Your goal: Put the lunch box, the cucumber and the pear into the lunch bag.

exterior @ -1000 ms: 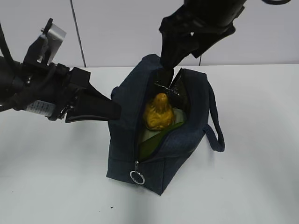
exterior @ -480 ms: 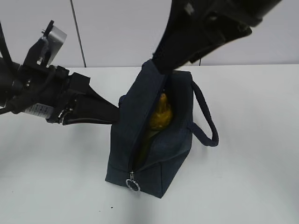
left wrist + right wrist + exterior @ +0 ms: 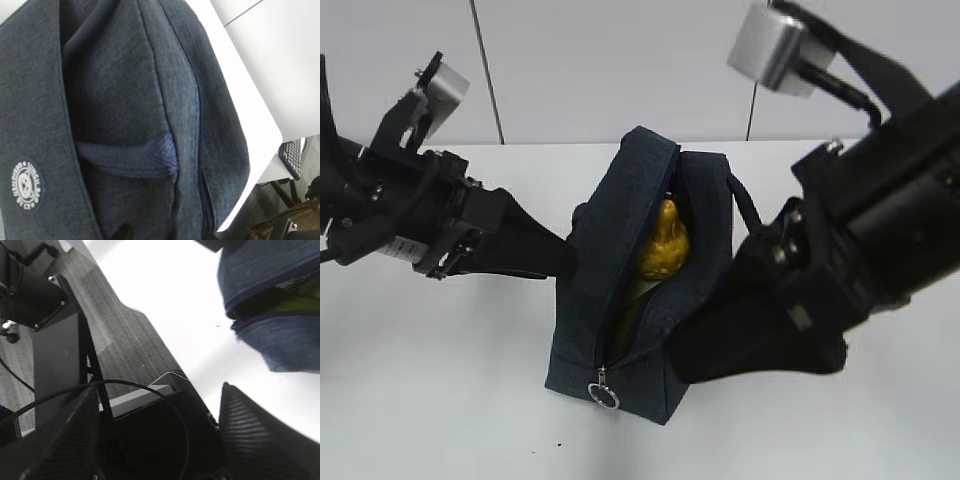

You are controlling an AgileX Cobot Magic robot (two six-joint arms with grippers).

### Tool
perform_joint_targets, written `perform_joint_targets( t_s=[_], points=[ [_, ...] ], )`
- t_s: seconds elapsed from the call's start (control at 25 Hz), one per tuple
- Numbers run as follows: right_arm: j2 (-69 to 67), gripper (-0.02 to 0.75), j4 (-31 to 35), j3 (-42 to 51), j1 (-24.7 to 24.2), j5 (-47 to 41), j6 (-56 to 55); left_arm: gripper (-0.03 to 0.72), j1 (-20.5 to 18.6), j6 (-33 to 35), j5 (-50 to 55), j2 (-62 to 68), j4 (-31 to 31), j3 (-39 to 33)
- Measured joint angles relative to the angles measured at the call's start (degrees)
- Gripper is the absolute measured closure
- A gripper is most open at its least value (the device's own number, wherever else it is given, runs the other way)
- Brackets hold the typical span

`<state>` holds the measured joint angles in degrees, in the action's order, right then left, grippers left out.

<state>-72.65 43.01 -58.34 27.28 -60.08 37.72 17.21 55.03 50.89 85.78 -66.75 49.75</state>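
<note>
- A white table [image 3: 440, 400] stands before a pale panelled wall; the right wrist view shows grey carpet and a black stand past the table's edge.
- The bag [image 3: 625, 330] stands upright at centre frame, its zipper open along the top, a silver ring pull [image 3: 604, 397] at its near lower end.
- The pear [image 3: 663, 243] sits inside the bag, neck up, showing through the opening.
- Below it a green strip, the cucumber [image 3: 632, 308], shows in the slit.
- The box cannot be made out.
- The left gripper [image 3: 545, 255] reaches from the left against the bag's side; I cannot tell how its jaws stand.
- The left wrist view is filled by navy fabric and a round white logo patch [image 3: 27, 184].
- The right gripper [image 3: 160, 435] sits at lower right, clear of the bag, jaws spread, holding nothing.
</note>
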Motion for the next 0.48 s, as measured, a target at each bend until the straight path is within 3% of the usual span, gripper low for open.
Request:
perform_joint_targets(
  t_s=[0.28, 0.48],
  points=[
    [0.2, 0.163, 10.2, 10.3, 0.0, 6.9, 12.7, 0.445, 0.1, 2.4, -0.8, 0.0, 0.2, 0.0],
    [0.2, 0.163, 16.1, 14.8, 0.0, 9.2, 20.7, 0.445, 3.2, 4.2, -4.5, 0.0, 0.2, 0.2]
  ],
)
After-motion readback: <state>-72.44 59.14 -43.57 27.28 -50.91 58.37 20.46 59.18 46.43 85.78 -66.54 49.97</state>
